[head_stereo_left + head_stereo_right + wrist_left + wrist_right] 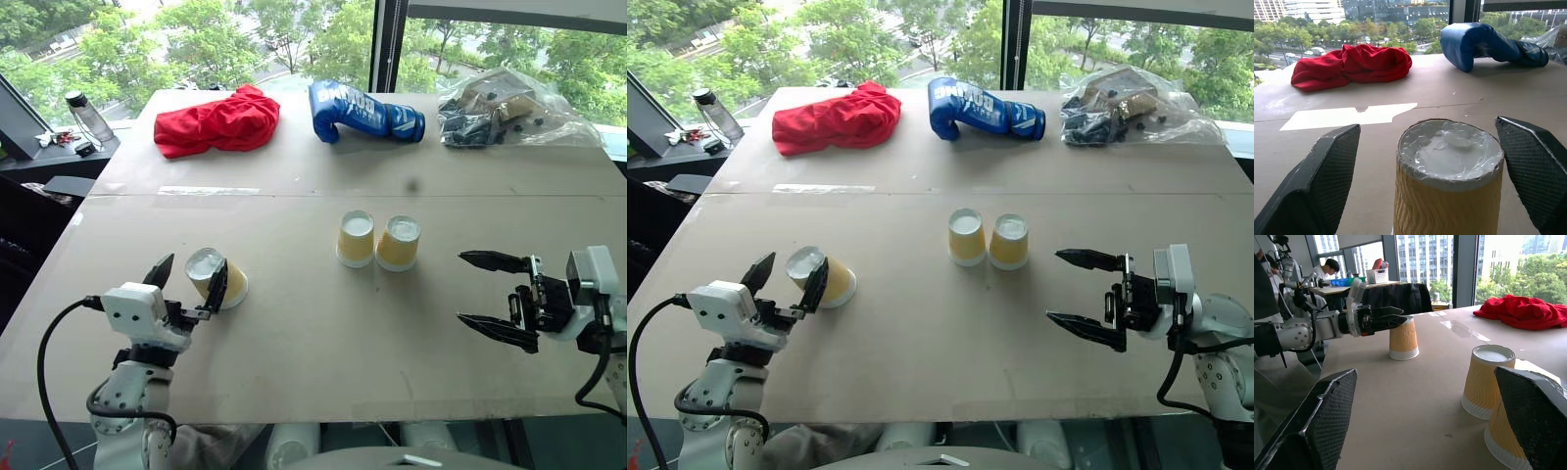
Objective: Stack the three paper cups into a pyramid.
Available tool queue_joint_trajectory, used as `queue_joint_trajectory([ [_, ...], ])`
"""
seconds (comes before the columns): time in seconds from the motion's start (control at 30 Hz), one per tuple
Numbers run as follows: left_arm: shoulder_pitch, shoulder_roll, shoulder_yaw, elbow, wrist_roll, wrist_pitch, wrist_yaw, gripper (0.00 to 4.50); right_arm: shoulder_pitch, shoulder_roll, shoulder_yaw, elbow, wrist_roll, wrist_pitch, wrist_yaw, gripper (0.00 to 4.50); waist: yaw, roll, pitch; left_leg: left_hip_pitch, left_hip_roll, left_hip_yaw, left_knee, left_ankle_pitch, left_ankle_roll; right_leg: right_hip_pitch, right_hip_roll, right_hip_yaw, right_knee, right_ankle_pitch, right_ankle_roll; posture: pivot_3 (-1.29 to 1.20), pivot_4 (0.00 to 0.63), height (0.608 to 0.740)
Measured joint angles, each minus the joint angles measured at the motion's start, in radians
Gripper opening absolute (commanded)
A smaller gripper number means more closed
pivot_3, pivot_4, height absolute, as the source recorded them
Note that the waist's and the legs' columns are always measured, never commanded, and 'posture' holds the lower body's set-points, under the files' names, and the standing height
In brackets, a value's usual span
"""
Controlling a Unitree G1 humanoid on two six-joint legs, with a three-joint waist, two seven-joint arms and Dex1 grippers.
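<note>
So the three paper cups are all upside down on the table (323,362), white bases up. Two of them, the middle cup (355,238) and its neighbour cup (399,243), sit touching side by side just right of centre in the head view. Looks like that's the pyramid's bottom row already, which would explain why they're pushed together: the gap between the two bases has to be small enough for a third to bridge it.

The lone cup (217,277) is off in the lower left of the frame, well apart from the pair. The left gripper (188,281) has its black fingers spread wide with one on each side of that cup. In the left wrist view the cup's base sits between the fingers, right up by the right one, with daylight only on the left, so I'd say it's lined up for a grab but not squeezing yet.

The right gripper (498,300) is at the lower right, also wide apart and holding nothing, pointing toward the pair from just beside them. My guess is it's parked there out of the way, or ready to steady the base.

Along the top edge there's a red cloth (217,121), a blue boxing glove (364,111) and a plastic bag of parts (505,108), all far from the action.
</note>
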Motion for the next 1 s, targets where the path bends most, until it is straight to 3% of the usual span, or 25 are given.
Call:
queue_joint_trajectory([
  [0.3, -0.051, 0.024, -0.039, 0.097, 0.003, -0.021, -0.023, 4.5, 0.021, 0.006, -0.001, 0.0, 0.0, -0.017, 0.002, 4.42, -0.004, 0.0, 0.0, 0.0, 0.002, 0.0, -0.001, 0.0, 0.0, 0.0, 0.0, 0.001, 0.0, 0.0, 0.0, 0.0, 0.15, 0.74],
  [0.4, -0.071, 0.034, -0.039, 0.124, -0.014, -0.023, -0.04, 3.67, 0.035, 0.004, -0.006, 0.0, -0.001, -0.032, 0.022, 4.5, -0.003, 0.0, 0.0, 0.0, 0.002, 0.0, -0.001, 0.0, 0.0, 0.0, 0.0, 0.001, 0.0, 0.0, 0.0, 0.0, 0.15, 0.74],
  [0.47, -0.076, 0.04, -0.038, 0.133, -0.023, -0.025, -0.046, 2.76, 0.046, 0.003, -0.006, 0.0, -0.001, -0.042, 0.031, 4.5, -0.003, 0.0, 0.0, 0.0, 0.002, 0.0, -0.001, 0.0, 0.0, 0.0, -0.001, 0.001, -0.001, 0.0, 0.0, 0.0, 0.15, 0.74],
  [0.5, -0.081, 0.043, -0.036, 0.138, -0.029, -0.024, -0.047, 2.55, 0.05, 0.003, -0.006, 0.0, 0.0, -0.042, 0.036, 4.5, -0.003, 0.0, 0.0, 0.0, 0.002, 0.001, -0.001, 0.0, 0.0, 0.0, -0.001, 0.001, -0.001, 0.0, 0.0, 0.0, 0.15, 0.74],
  [0.73, -0.119, 0.091, -0.037, 0.151, -0.067, 0.002, -0.072, 2.55, 0.054, 0.004, -0.01, 0.0, 0.001, -0.043, 0.041, 4.5, -0.003, -0.001, 0.001, 0.0, 0.002, 0.0, -0.002, 0.0, 0.0, 0.0, -0.001, 0.001, -0.001, 0.0, 0.0, 0.0, 0.15, 0.74],
  [0.87, -0.316, 0.258, -0.047, 0.144, -0.205, 0.173, -0.18, 2.55, 0.058, 0.005, -0.023, -0.004, 0.001, -0.044, 0.023, 4.5, 0.014, -0.001, 0.002, -0.001, 0.002, -0.004, -0.001, 0.0, 0.0, 0.0, 0.0, -0.005, 0.001, 0.0, 0.0, 0.0, 0.15, 0.74],
  [1.0, -0.538, 0.335, -0.13, 0.152, -0.261, 0.293, -0.286, 2.55, 0.059, 0.011, -0.035, -0.005, 0.0, -0.049, -0.001, 4.5, 0.02, 0.0, 0.002, -0.002, -0.004, -0.002, 0.0, 0.0, 0.0, 0.0, -0.001, -0.004, -0.001, 0.0, 0.001, 0.0, 0.15, 0.74],
])
